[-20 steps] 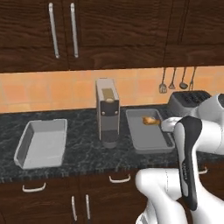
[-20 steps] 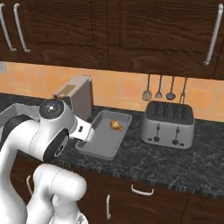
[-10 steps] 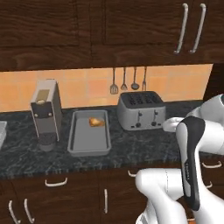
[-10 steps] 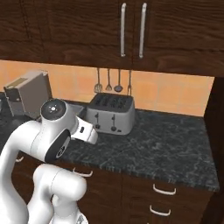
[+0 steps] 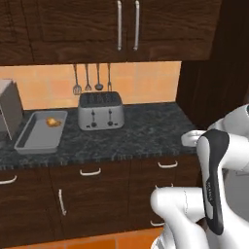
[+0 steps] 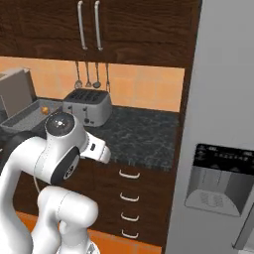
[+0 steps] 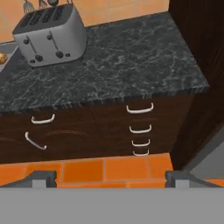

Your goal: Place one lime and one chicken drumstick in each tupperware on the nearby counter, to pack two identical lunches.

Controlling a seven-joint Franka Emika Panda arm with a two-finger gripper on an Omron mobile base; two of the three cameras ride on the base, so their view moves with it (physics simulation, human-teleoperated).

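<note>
Gripper empty, fingers spread wide. In hand view it looks down past the counter edge at drawer fronts and orange floor.

Task item: small orange-brown lump, prob. the drumstick, lies in far corner of grey tub at mid-left of left base view. In right base view it's a speck at far left edge. Tub sits just L of toaster, well apart from the hand.

Step, as I read it: base travel, no grasp on yet. Fridge takes up R side of right base view, so it's likely headed there for more items.

To do it well:
- keep arm tucked while near the counter edge and the dark panel at its R end
- stop square to fridge w/ room for the door to swing
- leave fingers spread till lined up on something

Surface: dark marbled stone, flat. R half bare from toaster to end panel. Utensils hang on orange backsplash above toaster. Dark wood cabs above + below, silver handles. Tight corner at R end.
</note>
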